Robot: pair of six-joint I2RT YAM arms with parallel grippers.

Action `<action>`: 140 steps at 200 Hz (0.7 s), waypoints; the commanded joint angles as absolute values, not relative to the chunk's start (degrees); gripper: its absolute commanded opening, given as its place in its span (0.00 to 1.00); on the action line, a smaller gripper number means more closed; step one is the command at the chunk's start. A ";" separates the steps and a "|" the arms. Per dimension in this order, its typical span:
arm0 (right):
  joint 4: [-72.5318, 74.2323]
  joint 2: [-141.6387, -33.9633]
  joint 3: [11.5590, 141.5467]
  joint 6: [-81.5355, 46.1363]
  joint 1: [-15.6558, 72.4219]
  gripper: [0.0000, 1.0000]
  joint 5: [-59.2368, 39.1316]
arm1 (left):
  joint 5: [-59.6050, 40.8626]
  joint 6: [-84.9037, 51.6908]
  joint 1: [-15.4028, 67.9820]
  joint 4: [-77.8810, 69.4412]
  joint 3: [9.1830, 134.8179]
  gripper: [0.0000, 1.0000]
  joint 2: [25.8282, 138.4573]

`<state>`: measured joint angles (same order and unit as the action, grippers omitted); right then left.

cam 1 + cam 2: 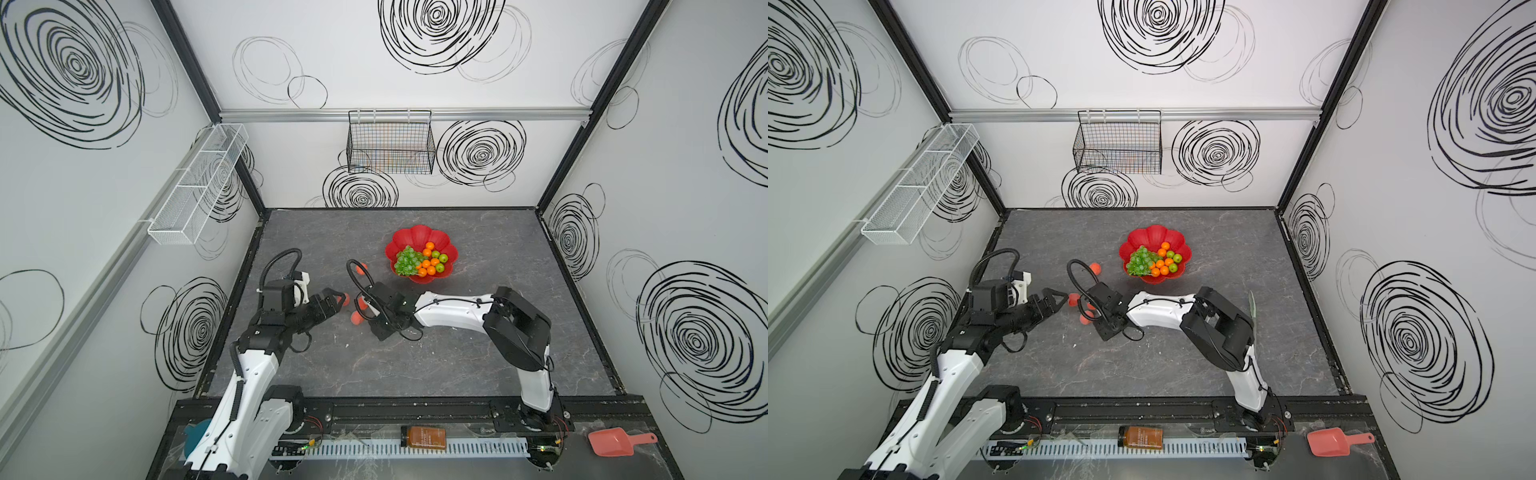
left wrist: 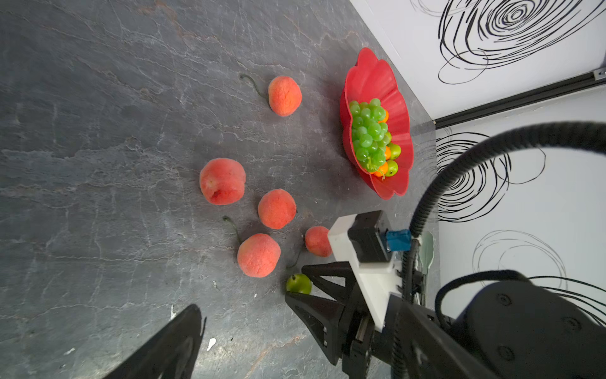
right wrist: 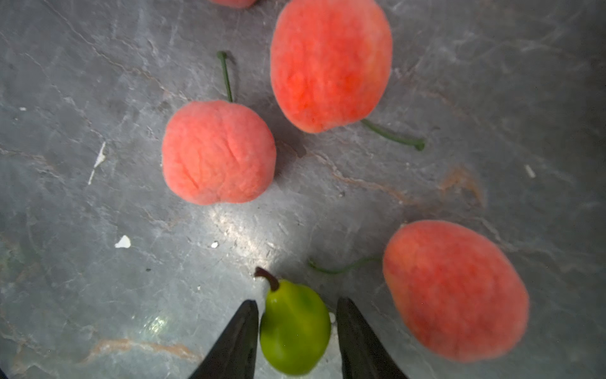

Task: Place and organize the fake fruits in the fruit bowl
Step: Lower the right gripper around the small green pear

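Note:
The red flower-shaped fruit bowl stands at the back middle of the table. It holds green grapes, oranges and green apples. Several pinkish peaches lie on the table to its front left. My right gripper is low among them, shut on a small green pear that rests on the table. My left gripper stands open just left of the peaches, holding nothing.
A black wire basket hangs on the back wall and a white mesh basket on the left wall. At the front rail lie an amber jar and a pink scoop. Pale-green tongs show behind the right arm.

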<state>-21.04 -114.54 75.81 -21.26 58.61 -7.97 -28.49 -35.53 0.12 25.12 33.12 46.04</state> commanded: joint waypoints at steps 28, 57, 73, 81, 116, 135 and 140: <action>-20.72 -115.79 75.02 -21.97 59.14 0.43 -8.00 | -28.48 -34.99 0.64 22.59 32.71 0.96 46.14; -20.70 -115.77 75.10 -21.98 59.12 0.42 -8.17 | -28.39 -35.01 0.62 22.59 32.70 0.96 46.13; -20.65 -115.62 75.13 -22.04 59.13 0.39 -8.28 | -28.39 -34.98 0.62 22.56 32.77 0.96 46.29; -20.74 -115.66 75.20 -22.03 59.11 0.39 -8.26 | -28.39 -34.98 0.62 22.59 32.79 0.96 46.32; -20.52 -115.02 74.97 -22.05 59.15 0.38 -8.43 | -28.39 -35.07 0.70 22.59 32.80 0.96 46.02; -20.52 -114.42 74.97 -22.06 59.15 0.37 -8.51 | -28.39 -34.98 0.83 22.70 32.95 0.96 46.05; -20.53 -114.21 74.94 -22.06 59.15 0.36 -8.68 | -28.39 -34.92 0.84 22.75 33.07 0.96 46.03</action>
